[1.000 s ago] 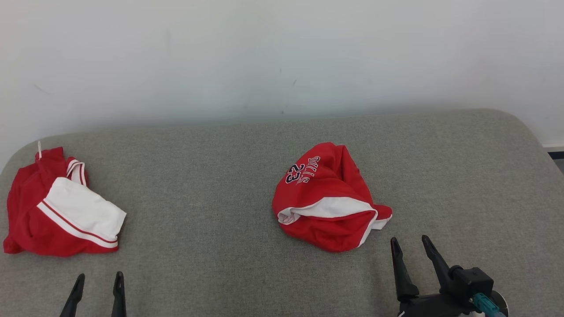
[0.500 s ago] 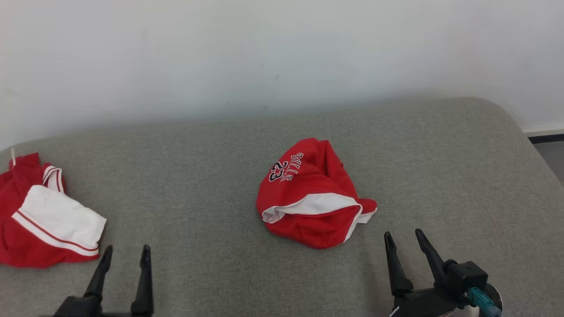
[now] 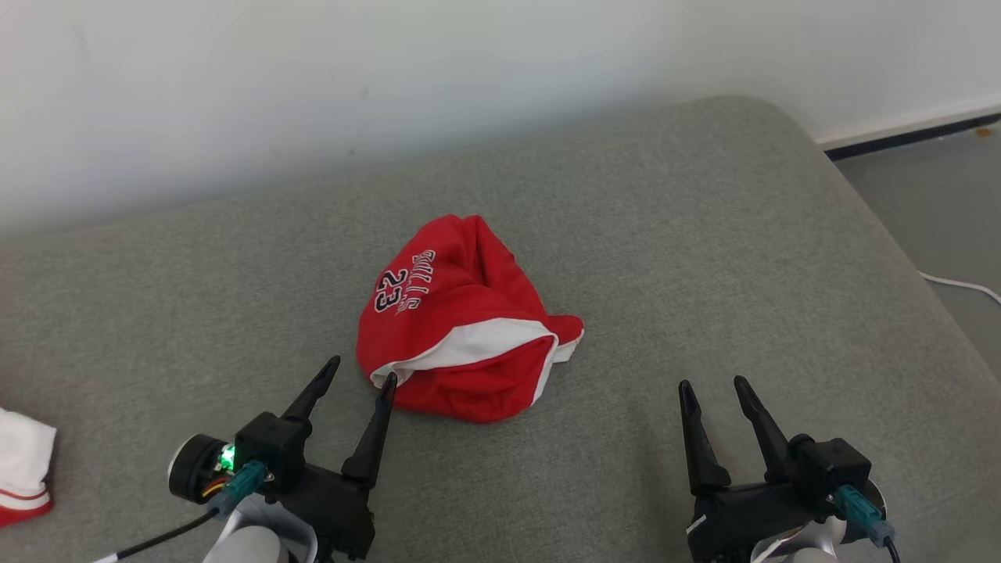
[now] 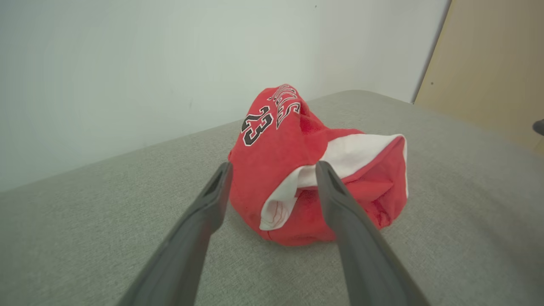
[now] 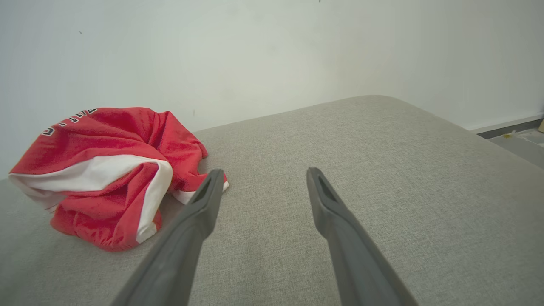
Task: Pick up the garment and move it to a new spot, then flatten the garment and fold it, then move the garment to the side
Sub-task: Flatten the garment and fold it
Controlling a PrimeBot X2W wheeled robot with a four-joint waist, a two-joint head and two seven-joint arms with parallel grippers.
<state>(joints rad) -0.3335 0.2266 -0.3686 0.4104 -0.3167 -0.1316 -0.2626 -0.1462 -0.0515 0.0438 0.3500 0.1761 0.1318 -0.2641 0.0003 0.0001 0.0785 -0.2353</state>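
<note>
- Garment: you have a red jersey with white trim lying crumpled in a heap on the grey padded surface, near its middle and a little toward your left. The number 23 and some lettering face up on the far-left side of the heap, and a white band curves across the near side.
- From the left wrist you see it bunched high, with a white hem folded out at the near edge. From the right wrist it sits off to the left.
- Your left gripper is spread wide and holds nothing. It sits low at the garment's near-left corner, and the tip of its inner finger is right at the white hem, possibly touching, though you can't be sure from these angles. In its own wrist view the two fingers frame the hem.
- Your right gripper is also spread wide and empty, over bare fabric and well apart from the garment on its right.
- A second piece of red and white cloth lies at the far left edge.
- Behind the surface is a pale wall. To the right, a white cable lies on the floor.
</note>
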